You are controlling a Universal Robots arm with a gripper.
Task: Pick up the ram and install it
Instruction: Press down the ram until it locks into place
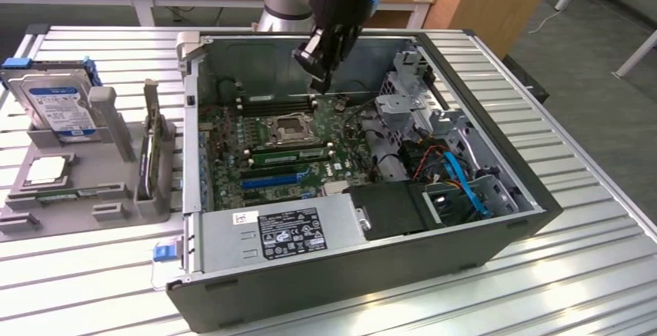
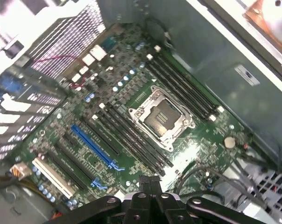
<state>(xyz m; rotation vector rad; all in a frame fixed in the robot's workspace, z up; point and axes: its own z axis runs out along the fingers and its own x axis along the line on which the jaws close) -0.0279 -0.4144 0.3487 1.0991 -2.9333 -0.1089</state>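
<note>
My gripper [image 1: 320,82] hangs shut and empty over the back of the open PC case [image 1: 339,274], above the motherboard [image 1: 231,140]. In the wrist view its fingers [image 2: 149,183] are pressed together with nothing between them, over the black memory slots [image 2: 131,140] beside the CPU socket [image 2: 161,116]. A long green ram stick [image 1: 292,152] stands in a slot just in front of the socket [image 1: 285,127], apart from the gripper. A second thin stick [image 1: 154,148] stands on edge in the grey fixture [image 1: 113,201] at the exterior view's left.
The fixture also carries a blue-labelled hard drive [image 1: 60,105] and a square silver CPU chip [image 1: 46,169]. Inside the case are the power supply [image 1: 282,232], a drive cage [image 1: 411,105], blue cables [image 1: 462,186] and blue expansion slots [image 2: 96,149]. The case walls ring the motherboard.
</note>
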